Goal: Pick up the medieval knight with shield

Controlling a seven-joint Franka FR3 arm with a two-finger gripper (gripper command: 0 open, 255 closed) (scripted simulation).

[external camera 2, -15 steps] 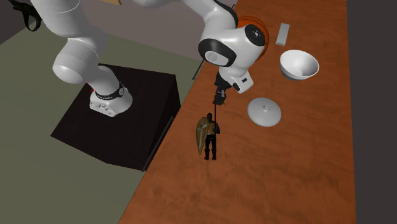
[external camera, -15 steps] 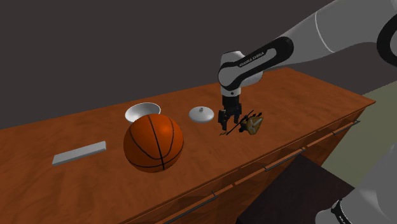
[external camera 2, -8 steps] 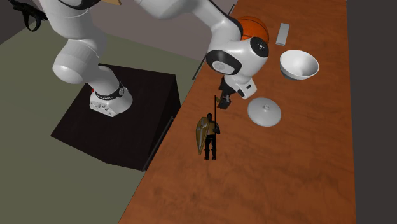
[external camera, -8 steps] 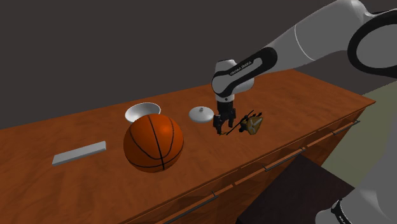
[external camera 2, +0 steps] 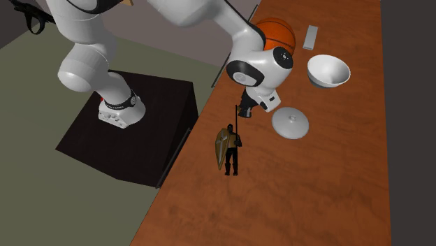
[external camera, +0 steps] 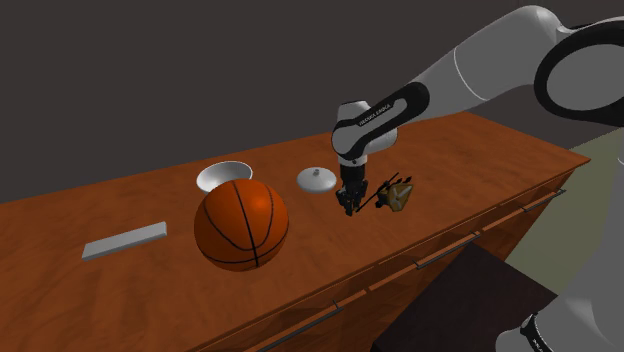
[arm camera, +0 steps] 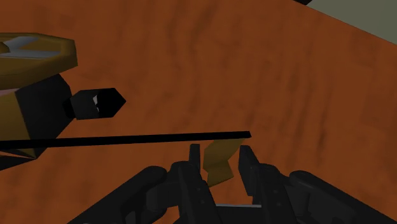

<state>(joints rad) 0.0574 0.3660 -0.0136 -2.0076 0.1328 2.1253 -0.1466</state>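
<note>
Reddish-brown wood makes up the bench [external camera: 455, 155]. The knight [external camera: 397, 196] lies on it right of centre in the shoulder view, with its gold shield [external camera 2: 222, 145] toward the bench's front edge. The pincer [external camera: 349, 207] is low at the tip of the knight's thin black pole [arm camera: 127, 140], where a tan piece sits inside it. Whether the pincer grips that piece, I cannot tell. An orange basketball [external camera: 241, 224], a white bowl [external camera: 222, 175] and a grey lid [external camera: 318, 179] are further left.

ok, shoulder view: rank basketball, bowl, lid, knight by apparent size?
1. basketball
2. bowl, though partly hidden by the basketball
3. lid and knight: too alike to rank
</note>
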